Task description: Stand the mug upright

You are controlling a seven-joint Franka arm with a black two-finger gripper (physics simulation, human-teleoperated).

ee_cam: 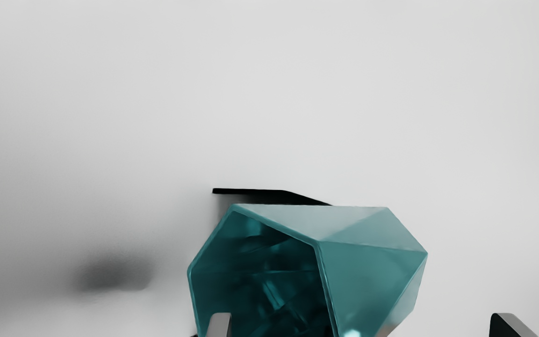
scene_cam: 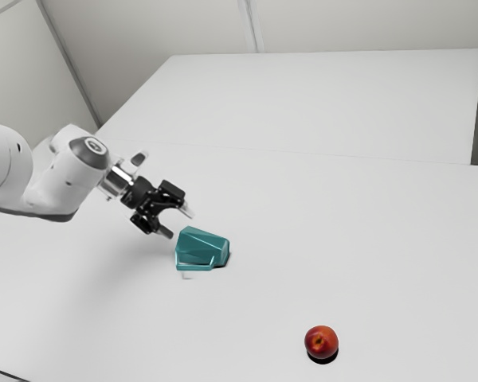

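Lying on its side on the white table (scene_cam: 342,207), the faceted teal mug (scene_cam: 204,247) has its open mouth toward the black two-finger gripper (scene_cam: 178,223) and its base toward the exterior view's right. Its angular handle (scene_cam: 197,267) is on the side nearer the exterior camera. The gripper is beside the mug, at its mouth end, with its two fingers spread wide apart. In the wrist view, one finger (ee_cam: 219,326) overlaps the mug's dark opening, while the other is out past the mug's outer wall; whether the overlapping one touches the mug, I cannot tell. The red apple (scene_cam: 322,342) sits well apart from the mug, nearer the exterior camera and farther toward the exterior view's right.
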